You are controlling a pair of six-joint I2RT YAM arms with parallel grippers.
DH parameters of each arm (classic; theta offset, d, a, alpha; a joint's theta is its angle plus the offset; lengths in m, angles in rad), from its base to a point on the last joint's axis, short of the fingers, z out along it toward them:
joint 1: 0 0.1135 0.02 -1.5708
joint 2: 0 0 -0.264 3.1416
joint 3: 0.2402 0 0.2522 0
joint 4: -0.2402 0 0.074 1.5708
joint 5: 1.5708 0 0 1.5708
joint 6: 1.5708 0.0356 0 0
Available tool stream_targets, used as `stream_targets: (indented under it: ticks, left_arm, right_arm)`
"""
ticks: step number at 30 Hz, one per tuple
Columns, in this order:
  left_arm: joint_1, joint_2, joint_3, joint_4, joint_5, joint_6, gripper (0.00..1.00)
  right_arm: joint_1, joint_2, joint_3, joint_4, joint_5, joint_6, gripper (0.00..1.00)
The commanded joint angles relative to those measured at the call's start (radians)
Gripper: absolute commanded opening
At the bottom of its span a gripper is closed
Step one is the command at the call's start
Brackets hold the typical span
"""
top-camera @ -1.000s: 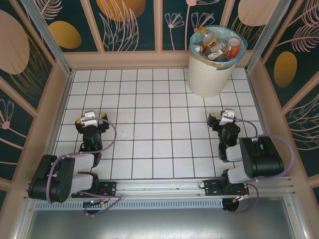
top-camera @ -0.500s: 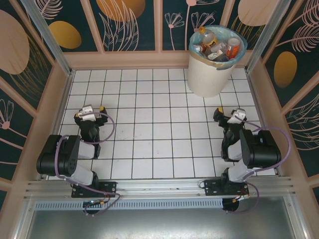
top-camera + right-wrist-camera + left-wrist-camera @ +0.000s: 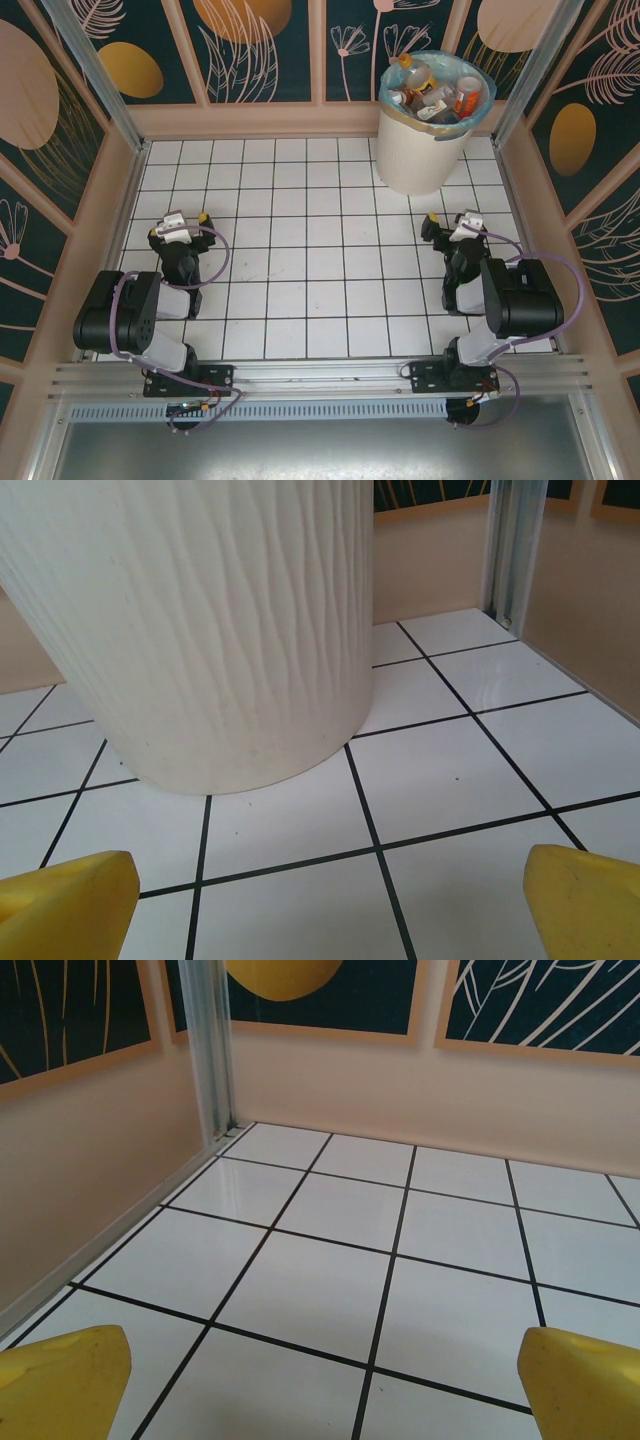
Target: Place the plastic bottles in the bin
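The cream-white bin [image 3: 422, 150] with a light blue liner stands at the far right of the tiled floor, and several plastic bottles [image 3: 437, 92] with orange, red and brown labels fill its mouth. Its ribbed wall [image 3: 200, 630] rises close ahead in the right wrist view. My right gripper [image 3: 452, 225] sits low over the tiles a little in front of the bin, open, its yellow fingertips [image 3: 585, 905] wide apart with only floor between them. My left gripper [image 3: 180, 222] rests low at the left, open as well, yellow fingertips [image 3: 60, 1385] spread over bare tile.
Peach walls [image 3: 260, 118] and aluminium posts [image 3: 212, 1050] fence in the white tiled floor [image 3: 310, 250]. The left gripper faces the far left corner. Both arms are folded back near the front rail [image 3: 320, 385].
Both arms have moved slightly away from the front rail. The left gripper shifted slightly toward the far wall and the right gripper slightly right, then both settled; the right jaws spread wider.
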Motion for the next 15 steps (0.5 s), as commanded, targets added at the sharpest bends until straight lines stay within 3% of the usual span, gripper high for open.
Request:
stream_targets:
  ticks: [1,15]
  left_arm:
    - [0.005,-0.008,0.009,0.022,-0.017,-0.016,0.99]
    - [0.005,-0.006,0.018,0.009,0.034,0.004,0.99]
  right_arm:
    - [-0.001,-0.009,0.013,0.008,-0.010,-0.014,0.99]
    - [-0.001,-0.008,0.014,0.009,-0.009,-0.013,0.99]
